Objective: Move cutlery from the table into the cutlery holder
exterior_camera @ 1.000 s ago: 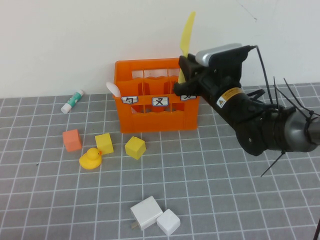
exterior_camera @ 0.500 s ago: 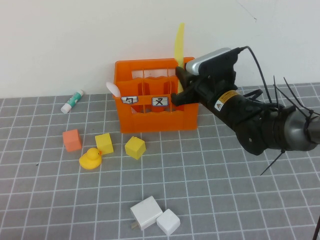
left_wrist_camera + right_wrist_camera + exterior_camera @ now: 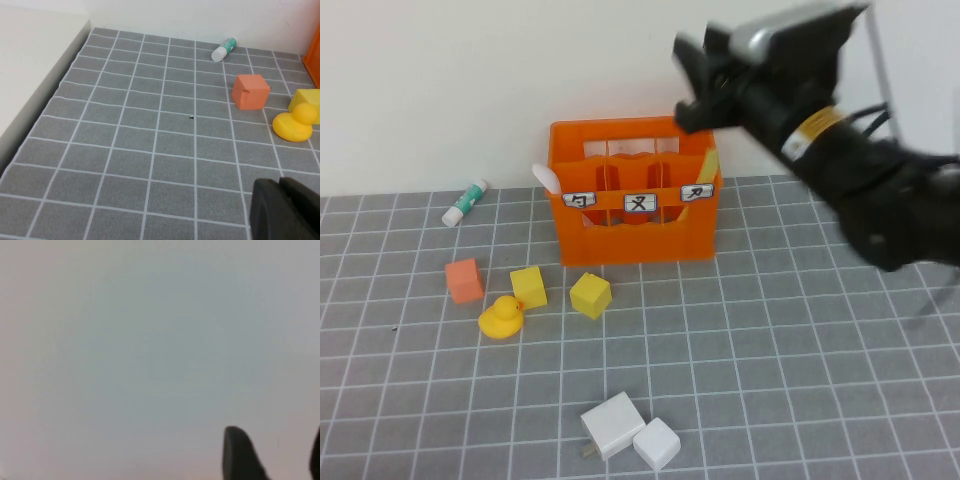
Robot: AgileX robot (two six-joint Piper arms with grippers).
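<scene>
Right gripper (image 3: 688,80) raised above the cutlery holder's (image 3: 632,225) right end, fingers spread, empty. Yellow knife (image 3: 706,167) in right compartment, white spoon (image 3: 547,177) at left end. Left gripper (image 3: 282,210) low over left bench (image 3: 150,150); fingers shut.

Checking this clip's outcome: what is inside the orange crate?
In the cutlery holder: yellow knife right compartment, white spoon left end. Lower parts hidden. Right end effector above, empty; left end effector aside.
</scene>
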